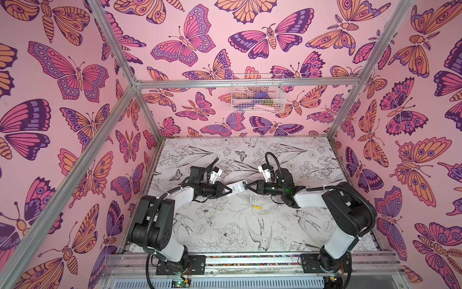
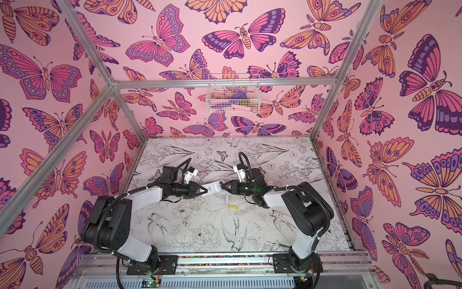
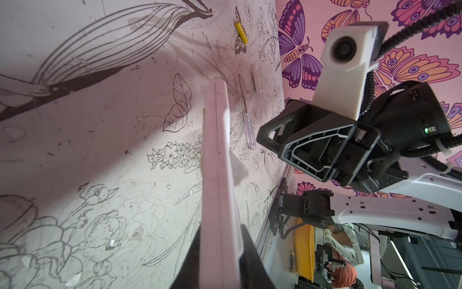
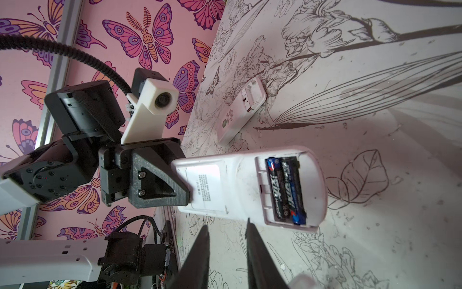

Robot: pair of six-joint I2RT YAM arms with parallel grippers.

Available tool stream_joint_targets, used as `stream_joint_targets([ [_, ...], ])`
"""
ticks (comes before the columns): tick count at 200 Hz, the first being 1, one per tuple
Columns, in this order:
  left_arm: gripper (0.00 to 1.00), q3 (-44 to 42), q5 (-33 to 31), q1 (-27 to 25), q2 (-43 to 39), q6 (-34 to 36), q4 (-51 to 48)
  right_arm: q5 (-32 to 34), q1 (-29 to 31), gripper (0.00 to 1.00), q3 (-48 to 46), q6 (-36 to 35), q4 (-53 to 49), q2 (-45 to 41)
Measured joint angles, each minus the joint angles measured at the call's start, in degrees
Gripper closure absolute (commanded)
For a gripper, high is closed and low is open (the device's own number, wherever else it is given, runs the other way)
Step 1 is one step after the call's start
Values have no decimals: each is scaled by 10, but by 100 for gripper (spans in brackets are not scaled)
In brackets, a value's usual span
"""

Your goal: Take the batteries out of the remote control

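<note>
L end effector (image 1: 229,191) clamped on remote (image 4: 232,180); R end effector (image 4: 227,224) slightly apart; black batteries (image 4: 286,190) lie crosswise inside.

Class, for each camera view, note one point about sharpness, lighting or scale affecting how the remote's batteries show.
Right wrist view: black batteries sharp, labels visible; right gripper dark, soft-edged. Left wrist view: remote edge-on, near end soft, batteries hidden. In both top views: evenly lit, remote tiny, no detail.
</note>
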Motion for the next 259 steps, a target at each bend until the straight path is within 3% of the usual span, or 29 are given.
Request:
stream_joint_targets([
  [40,100,17,-25,0,0,17,-27,1,0,72,0,-9,-20,-3],
  [107,100,29,-41,0,6,30,-42,45,0,69,0,-82,-171,-89],
  [183,100,52,-34,-19,61,33,-55,206,-3,68,0,-161,-424,-209],
  [226,89,69,-8,-30,90,28,-54,306,-20,67,2,-182,-556,-256],
  [259,72,110,-19,-30,118,49,-85,344,-30,68,2,-189,-605,-278],
])
